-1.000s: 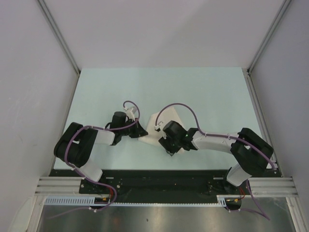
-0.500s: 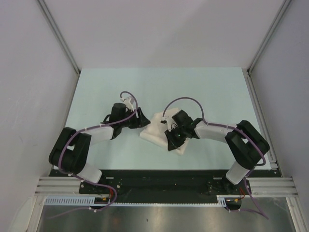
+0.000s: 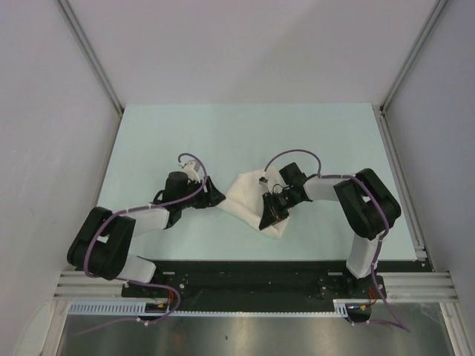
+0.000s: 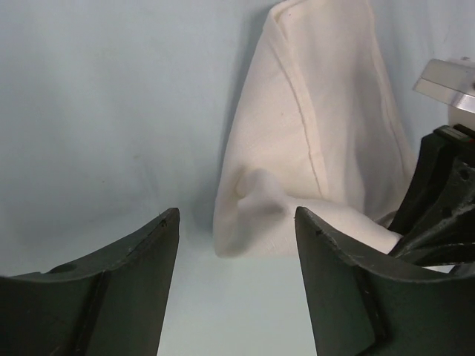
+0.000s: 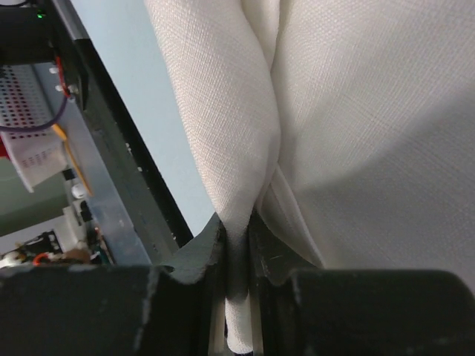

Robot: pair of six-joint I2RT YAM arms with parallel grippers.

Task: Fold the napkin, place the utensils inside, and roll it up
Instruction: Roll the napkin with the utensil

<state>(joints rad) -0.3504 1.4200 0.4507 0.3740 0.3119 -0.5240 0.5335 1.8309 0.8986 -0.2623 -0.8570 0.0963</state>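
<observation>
Napkin (image 3: 245, 194) is lying cream and bunched in folds at the centre of the frame; right gripper (image 5: 236, 231) is clenching one fold, left gripper (image 4: 236, 245) is standing released just beside it.

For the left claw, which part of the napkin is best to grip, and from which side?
Probably the rounded corner of the napkin nearest the left claw, approached straight ahead from the left. That corner looks raised off the table and lines up with the gap between the open jaws, while the right claw pinches a fold farther right.
</observation>
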